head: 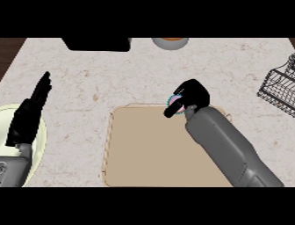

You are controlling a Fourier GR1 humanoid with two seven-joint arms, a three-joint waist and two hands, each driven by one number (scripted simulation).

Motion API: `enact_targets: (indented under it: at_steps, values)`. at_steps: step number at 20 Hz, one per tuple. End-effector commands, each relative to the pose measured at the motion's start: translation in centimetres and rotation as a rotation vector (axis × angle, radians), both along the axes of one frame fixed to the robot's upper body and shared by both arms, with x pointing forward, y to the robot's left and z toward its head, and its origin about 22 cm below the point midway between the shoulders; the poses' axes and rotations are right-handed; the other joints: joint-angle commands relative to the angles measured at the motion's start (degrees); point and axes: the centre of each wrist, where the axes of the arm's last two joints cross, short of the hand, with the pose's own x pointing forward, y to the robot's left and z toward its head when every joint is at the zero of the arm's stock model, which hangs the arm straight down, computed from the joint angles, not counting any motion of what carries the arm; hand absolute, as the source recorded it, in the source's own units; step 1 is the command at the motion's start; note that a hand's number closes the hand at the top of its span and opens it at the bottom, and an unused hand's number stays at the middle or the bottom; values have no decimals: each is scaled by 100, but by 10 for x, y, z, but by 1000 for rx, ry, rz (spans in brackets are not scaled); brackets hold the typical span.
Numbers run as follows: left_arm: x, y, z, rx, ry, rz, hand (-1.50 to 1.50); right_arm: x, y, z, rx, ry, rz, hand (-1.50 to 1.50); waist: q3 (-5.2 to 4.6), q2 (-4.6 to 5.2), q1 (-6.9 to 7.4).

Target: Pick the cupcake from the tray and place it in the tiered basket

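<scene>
Right hand (192, 97) curled round cupcake (174, 100) (mostly hidden, only pastel edge showing) at far edge of tan tray (156, 154); wire tiered basket (293, 85) well apart at counter's right; left hand (30, 112) resting with fingers straight, near pale plate (41, 136)

counter (143, 66): speckled pale stone; tray (150, 154) centre; wire basket (289, 90) right; plate (41, 132) left edge
</scene>
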Motion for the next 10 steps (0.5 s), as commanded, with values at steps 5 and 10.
enact_targets:
  at_steps: [5,10]
  values:
    - [2,8,2,10,6,18,0,46,-20,63,-65,-433,-203,150,-3,-19,-53]
    - [-8,2,-1,0,14,12,0,58,-16,113,-189,-657,-281,150,-8,-91,-111]
